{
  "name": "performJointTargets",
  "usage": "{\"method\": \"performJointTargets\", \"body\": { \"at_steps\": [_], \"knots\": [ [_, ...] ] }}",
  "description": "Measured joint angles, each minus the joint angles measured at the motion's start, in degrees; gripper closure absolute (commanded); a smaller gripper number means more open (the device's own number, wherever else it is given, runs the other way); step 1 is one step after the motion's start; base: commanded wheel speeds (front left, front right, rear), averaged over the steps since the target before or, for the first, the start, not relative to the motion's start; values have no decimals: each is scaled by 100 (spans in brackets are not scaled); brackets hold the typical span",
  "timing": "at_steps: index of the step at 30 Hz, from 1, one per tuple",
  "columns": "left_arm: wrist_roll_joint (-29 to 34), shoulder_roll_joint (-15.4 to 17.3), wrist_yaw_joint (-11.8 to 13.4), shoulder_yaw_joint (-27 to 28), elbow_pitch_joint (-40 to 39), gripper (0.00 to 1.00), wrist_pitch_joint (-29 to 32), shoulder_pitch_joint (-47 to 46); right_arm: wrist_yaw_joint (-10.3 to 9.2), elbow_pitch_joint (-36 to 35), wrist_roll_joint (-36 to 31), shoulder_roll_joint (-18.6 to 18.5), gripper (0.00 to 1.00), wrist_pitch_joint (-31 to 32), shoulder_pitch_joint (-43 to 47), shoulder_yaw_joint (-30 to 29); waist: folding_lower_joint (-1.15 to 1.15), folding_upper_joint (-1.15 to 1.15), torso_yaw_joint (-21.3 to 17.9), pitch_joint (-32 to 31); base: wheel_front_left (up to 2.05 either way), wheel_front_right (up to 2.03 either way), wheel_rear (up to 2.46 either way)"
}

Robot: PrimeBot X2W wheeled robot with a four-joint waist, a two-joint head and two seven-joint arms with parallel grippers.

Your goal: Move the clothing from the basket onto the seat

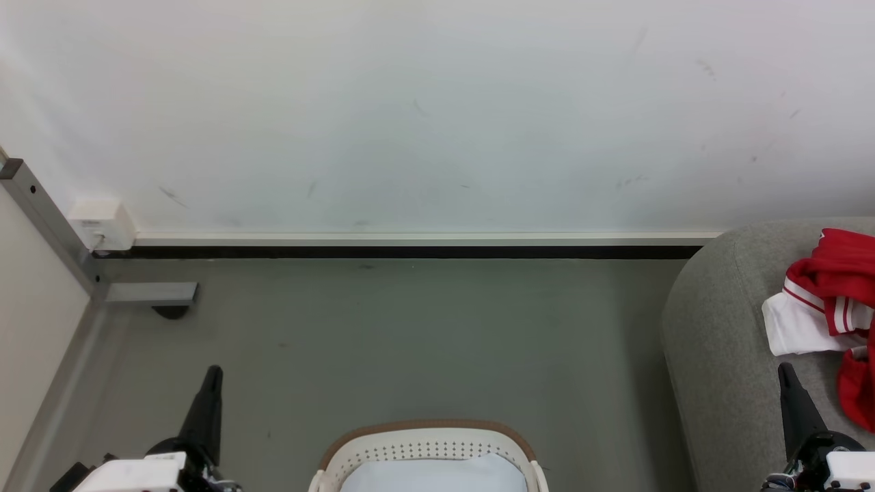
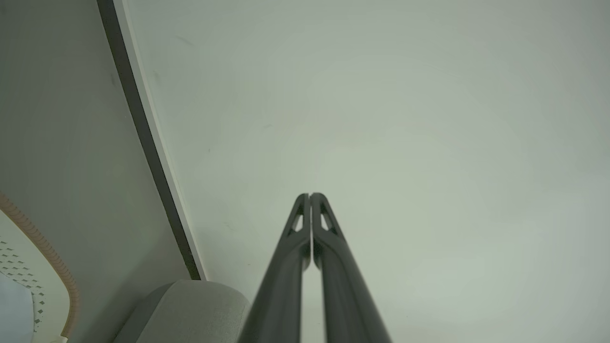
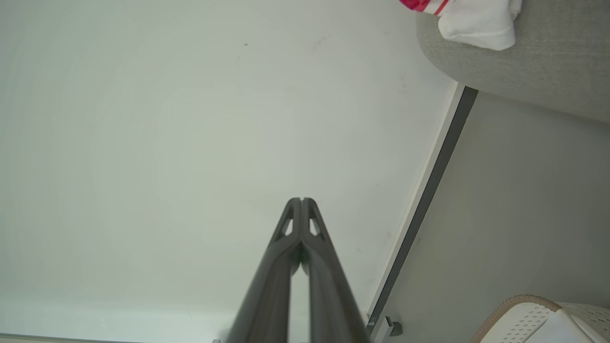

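Both arms idle: left gripper [image 2: 310,195] and right gripper [image 3: 301,200] pinched closed on nothing. Below, the basket [image 1: 427,428] seems to hold just a pale cloth [image 1: 437,475], though most is cut off. Farther right the clothing [image 1: 830,294] lies on the seat [image 1: 711,342]; moving looks done, next only a basket check

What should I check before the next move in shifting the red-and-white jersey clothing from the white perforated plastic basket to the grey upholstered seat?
1. Left gripper shut and empty: ok.
2. Right gripper shut and empty: ok.
3. Red-and-white jersey clothing resting on the grey upholstered seat: ok.
4. White perforated plastic basket emptied of red clothing: cannot tell; its near part is out of frame, and a pale bluish-white cloth lies inside.
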Motion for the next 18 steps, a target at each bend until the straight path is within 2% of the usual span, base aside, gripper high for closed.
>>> {"method": "performJointTargets", "body": {
  "at_steps": [18],
  "knots": [
    [0,0,0,0,0,100,0,0,0,1,-19,9,100,7,-1,-14,0,0,0,0,0,0,0]
  ]
}}
